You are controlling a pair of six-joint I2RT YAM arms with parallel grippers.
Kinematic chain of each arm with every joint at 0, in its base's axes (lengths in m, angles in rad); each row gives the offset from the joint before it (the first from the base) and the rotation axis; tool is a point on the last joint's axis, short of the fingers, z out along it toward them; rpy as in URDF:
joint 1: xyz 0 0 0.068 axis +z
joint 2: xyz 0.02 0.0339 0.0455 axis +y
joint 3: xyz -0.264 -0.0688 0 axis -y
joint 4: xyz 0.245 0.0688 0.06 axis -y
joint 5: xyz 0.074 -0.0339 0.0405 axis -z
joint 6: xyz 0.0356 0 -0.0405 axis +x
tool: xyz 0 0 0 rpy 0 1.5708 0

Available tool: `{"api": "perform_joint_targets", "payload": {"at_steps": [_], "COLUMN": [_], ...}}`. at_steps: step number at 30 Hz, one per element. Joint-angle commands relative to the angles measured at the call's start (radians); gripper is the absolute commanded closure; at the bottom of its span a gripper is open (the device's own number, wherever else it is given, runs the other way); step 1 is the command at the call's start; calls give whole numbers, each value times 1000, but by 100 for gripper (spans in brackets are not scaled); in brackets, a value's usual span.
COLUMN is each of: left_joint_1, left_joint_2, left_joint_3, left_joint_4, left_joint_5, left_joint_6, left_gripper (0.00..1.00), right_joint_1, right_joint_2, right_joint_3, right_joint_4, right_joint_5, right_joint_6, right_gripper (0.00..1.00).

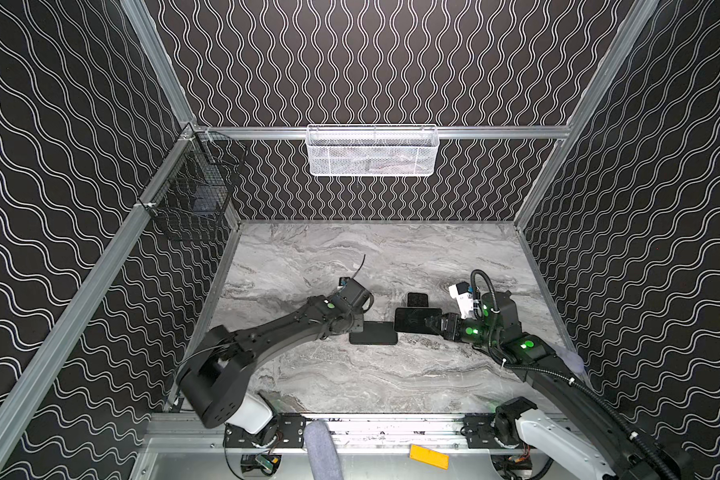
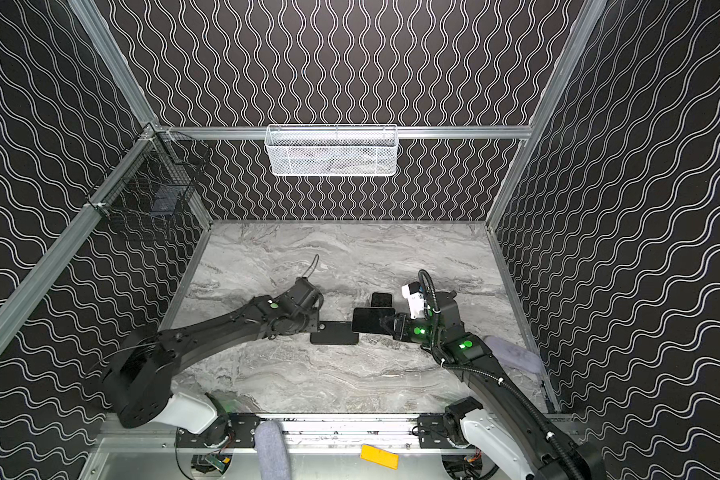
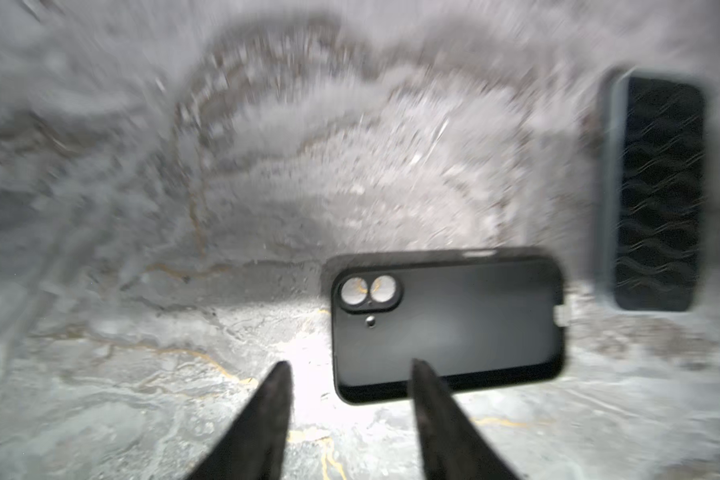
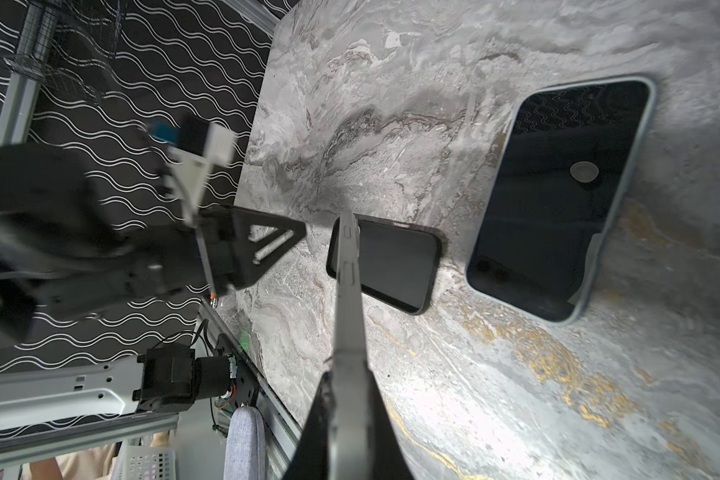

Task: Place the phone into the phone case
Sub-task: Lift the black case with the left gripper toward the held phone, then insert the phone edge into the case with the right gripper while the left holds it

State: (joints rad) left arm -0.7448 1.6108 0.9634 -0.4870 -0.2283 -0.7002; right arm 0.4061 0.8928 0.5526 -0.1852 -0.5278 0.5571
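Note:
The black phone case (image 1: 373,333) lies flat on the marble table (image 1: 350,257), its camera holes (image 3: 368,289) showing table through them. My left gripper (image 3: 350,365) hovers open at the case's left end, one fingertip (image 3: 417,368) over its corner. The phone (image 1: 412,320) hangs just right of the case and above the table, its grey edge (image 4: 347,266) toward the right wrist camera. My right gripper (image 4: 346,374) is shut on the phone's right end. In both top views the phone (image 2: 370,320) nearly meets the case (image 2: 334,335).
A second dark glossy slab with a pale blue rim (image 4: 558,199) lies on the table behind the held phone (image 1: 417,298). A white mesh basket (image 1: 373,151) hangs on the back wall, a black wire basket (image 1: 196,191) on the left wall.

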Motion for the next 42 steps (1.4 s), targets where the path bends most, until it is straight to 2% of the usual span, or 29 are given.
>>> {"api": "perform_joint_targets", "payload": {"at_steps": [1,2,3,8,16,19,25,42], "left_joint_1": [42,69,94,236,318,329,335,335], "left_joint_2": [-74,-110,-137,-224,-272,-264,-215,-170], "left_joint_3": [-6,-26,-49,-163,-347,-403,-455,-517], "left_joint_4": [17,42,66,207,457,544,656,764], "left_joint_5": [-18,16,50,227,484,548,623,666], "left_joint_6": [56,62,65,75,-20,-58,-104,-150], "left_gripper": [17,5,2,1,1,1,1,2], "right_joint_1": [25,64,80,171,228,242,272,275], "right_joint_2": [33,52,69,187,356,403,481,574], "right_joint_3": [23,28,34,75,123,128,146,129], "right_joint_4": [75,86,94,154,221,257,306,380], "right_joint_5": [27,34,40,70,65,56,63,90], "right_joint_6": [12,18,24,55,88,105,135,211], "right_gripper": [94,94,94,95,96,96,97,98]}}
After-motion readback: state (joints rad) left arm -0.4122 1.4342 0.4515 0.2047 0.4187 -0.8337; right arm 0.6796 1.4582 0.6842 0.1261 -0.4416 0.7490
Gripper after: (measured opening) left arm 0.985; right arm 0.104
